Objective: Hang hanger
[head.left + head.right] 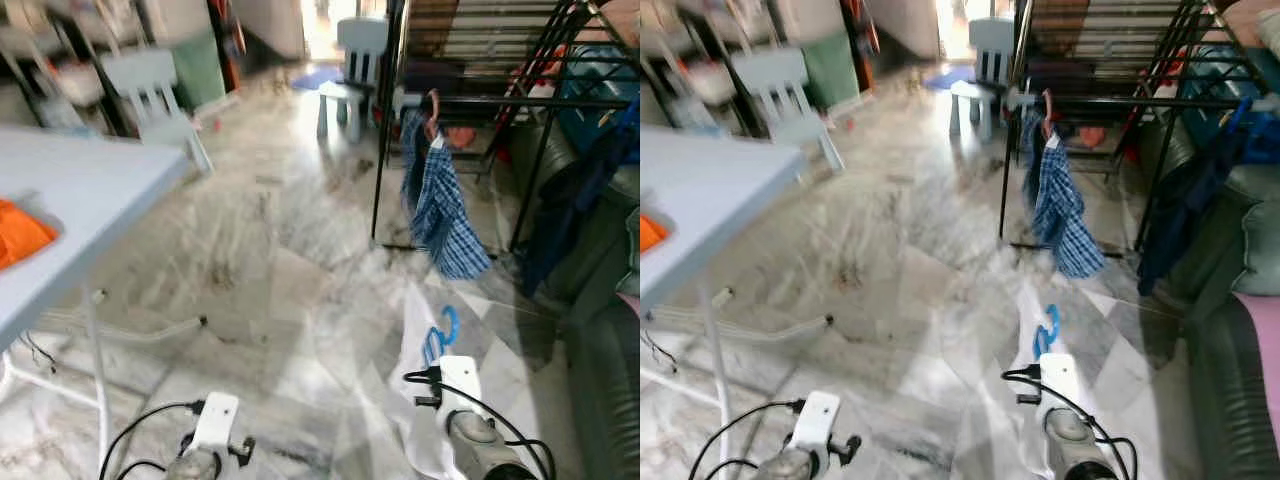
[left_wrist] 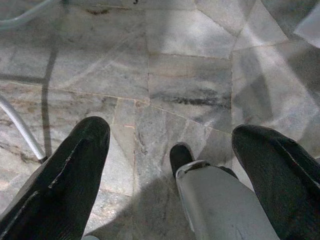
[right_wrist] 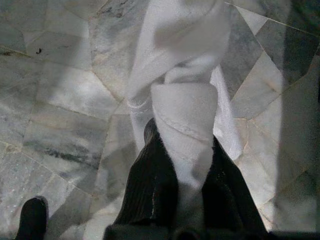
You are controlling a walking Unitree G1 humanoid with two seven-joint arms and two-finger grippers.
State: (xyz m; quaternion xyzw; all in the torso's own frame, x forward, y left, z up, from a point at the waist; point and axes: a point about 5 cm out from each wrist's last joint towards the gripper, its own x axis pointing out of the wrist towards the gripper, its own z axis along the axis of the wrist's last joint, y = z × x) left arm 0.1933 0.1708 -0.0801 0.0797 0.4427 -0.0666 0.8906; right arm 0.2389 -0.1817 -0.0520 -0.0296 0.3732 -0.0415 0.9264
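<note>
Carrying step in hand. Right gripper (image 3: pixel 185 195) pinches white garment (image 3: pixel 182 120) on blue hanger (image 1: pixel 441 333), low at five o'clock. Left gripper (image 2: pixel 170 150) spread wide, empty. Next: approach black rack (image 1: pixel 520 100) at one o'clock, hook on.

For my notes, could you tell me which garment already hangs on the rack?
The blue checked shirt hangs from the black rack; the white garment is in the right gripper.

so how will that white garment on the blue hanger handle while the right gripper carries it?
Probably floppy: the white garment bunches and folds between the right gripper fingers. Likely light, since it drapes thin below the blue hanger. It may swing or twist as the robot walks toward the rack, because it hangs free above the floor.
</note>
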